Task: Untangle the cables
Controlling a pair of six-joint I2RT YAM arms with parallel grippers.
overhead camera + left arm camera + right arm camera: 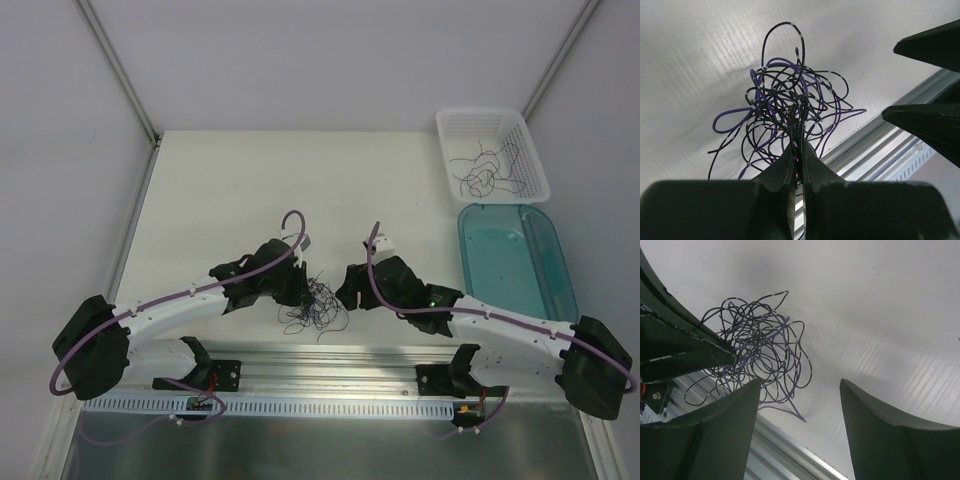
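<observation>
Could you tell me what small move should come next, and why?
Probably ease the right gripper in and close its fingers on outer strands of the cable wad: the left gripper pinches that wad, and the right stands open beside it.

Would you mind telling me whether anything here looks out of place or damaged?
Nothing looks damaged or spilled. The only mess is the cables, a knotted wad pinched in the shut left claw near the front edge of the table.
</observation>
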